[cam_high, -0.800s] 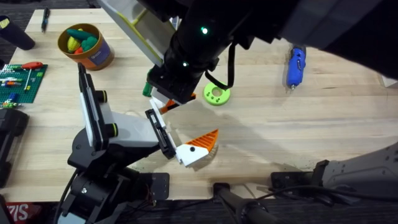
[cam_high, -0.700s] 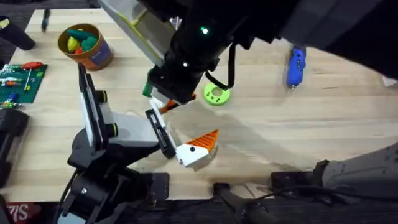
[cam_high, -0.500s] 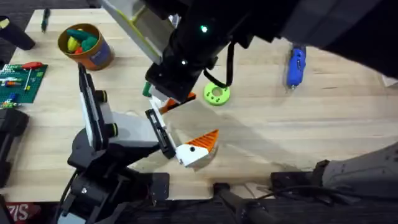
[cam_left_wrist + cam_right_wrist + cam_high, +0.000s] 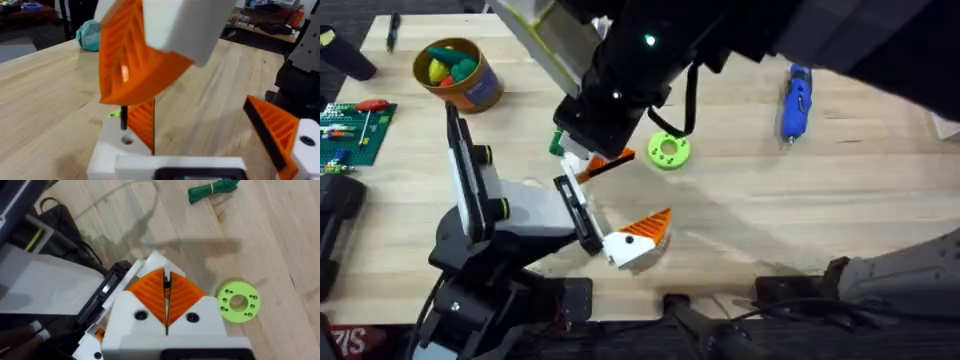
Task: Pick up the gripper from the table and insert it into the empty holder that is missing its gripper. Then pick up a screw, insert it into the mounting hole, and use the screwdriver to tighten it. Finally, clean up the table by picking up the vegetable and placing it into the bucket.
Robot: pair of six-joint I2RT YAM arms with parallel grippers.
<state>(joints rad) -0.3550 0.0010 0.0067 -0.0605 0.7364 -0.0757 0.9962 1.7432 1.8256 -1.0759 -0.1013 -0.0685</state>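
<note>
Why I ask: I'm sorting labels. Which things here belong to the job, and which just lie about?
Job: holder, bucket, screwdriver, screw held by the right gripper.
Lying about: green ring, green board, pen.

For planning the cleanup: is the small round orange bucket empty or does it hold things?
Not empty: the small round orange bucket holds green, yellow and orange pieces.

lime-green ring disc [image 4: 667,152]; green circuit board [image 4: 347,132]
</note>
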